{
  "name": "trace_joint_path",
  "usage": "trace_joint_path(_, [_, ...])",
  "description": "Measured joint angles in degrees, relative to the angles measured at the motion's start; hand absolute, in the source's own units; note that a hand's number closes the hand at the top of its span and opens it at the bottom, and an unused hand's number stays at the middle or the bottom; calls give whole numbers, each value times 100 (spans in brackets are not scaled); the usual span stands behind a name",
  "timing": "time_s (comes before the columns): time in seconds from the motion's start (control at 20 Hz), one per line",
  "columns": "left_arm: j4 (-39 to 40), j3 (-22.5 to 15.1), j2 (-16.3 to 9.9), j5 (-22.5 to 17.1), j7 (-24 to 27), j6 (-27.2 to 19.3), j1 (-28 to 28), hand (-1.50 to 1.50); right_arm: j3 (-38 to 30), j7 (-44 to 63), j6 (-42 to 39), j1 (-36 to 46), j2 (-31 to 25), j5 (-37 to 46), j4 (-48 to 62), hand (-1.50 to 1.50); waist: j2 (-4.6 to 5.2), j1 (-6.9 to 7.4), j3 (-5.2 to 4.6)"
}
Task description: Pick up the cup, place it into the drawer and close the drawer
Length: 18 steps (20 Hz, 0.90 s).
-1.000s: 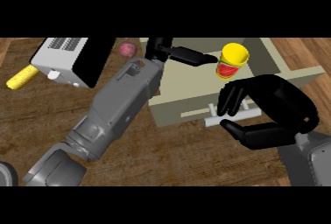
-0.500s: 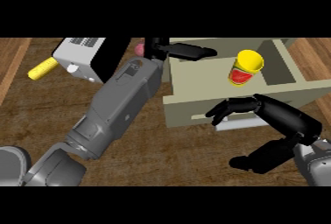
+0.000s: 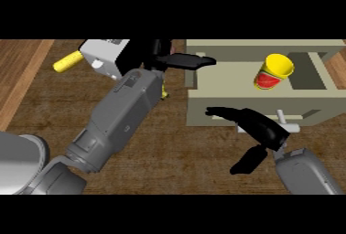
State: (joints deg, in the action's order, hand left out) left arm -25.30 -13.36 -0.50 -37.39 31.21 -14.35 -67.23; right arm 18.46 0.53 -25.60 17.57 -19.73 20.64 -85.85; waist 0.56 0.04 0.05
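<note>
The yellow cup (image 3: pixel 273 71) with a red label lies tilted inside the open beige drawer (image 3: pixel 226 87). My left hand (image 3: pixel 177 59) hovers open over the drawer's left rim, its fingers pointing right and apart from the cup. My right hand (image 3: pixel 260 130) is open in front of the drawer. Its straight fingers reach left along the drawer's front panel, and its thumb hangs down toward the counter. It covers most of the white handle (image 3: pixel 289 125). I cannot tell whether the fingers touch the panel.
A white and black appliance (image 3: pixel 103 57) stands at the back left with a yellow object (image 3: pixel 67 61) beside it. My left forearm (image 3: pixel 121 119) crosses the wooden counter (image 3: pixel 182 160) diagonally. A paler counter edge (image 3: pixel 17 77) runs along the left.
My right hand has uncurled from around the drawer handle and now lies lower with straight fingers. The cup stays in the drawer. The left hand stays at the drawer's left rim.
</note>
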Motion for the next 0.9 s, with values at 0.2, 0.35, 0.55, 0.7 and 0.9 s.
trace_joint_path(0.2, [-244, 40, -111, -15, 95, 146, 329, -150, 160, -506, 343, 424, 163, 569, 1378, 150, 1, 204, 3])
trace_joint_path(0.35, [-507, 35, -210, -31, 89, 286, 614, -150, 76, -884, 649, 839, 267, 831, 2440, 150, 3, 348, 7])
trace_joint_path(0.55, [-833, 12, -406, -53, -45, 461, 944, -150, -254, -1528, 1018, 1465, 325, 905, 3584, 150, 8, 490, 5])
trace_joint_path(0.7, [-1076, -4, -546, -70, -119, 571, 1160, -150, -562, -1900, 1216, 1898, 292, 856, 4301, 150, 46, 622, 26])
trace_joint_path(0.9, [-1324, -22, -730, -102, -206, 777, 1421, -150, -1047, -2168, 1435, 2531, 155, 692, 5006, 150, 91, 750, 34])
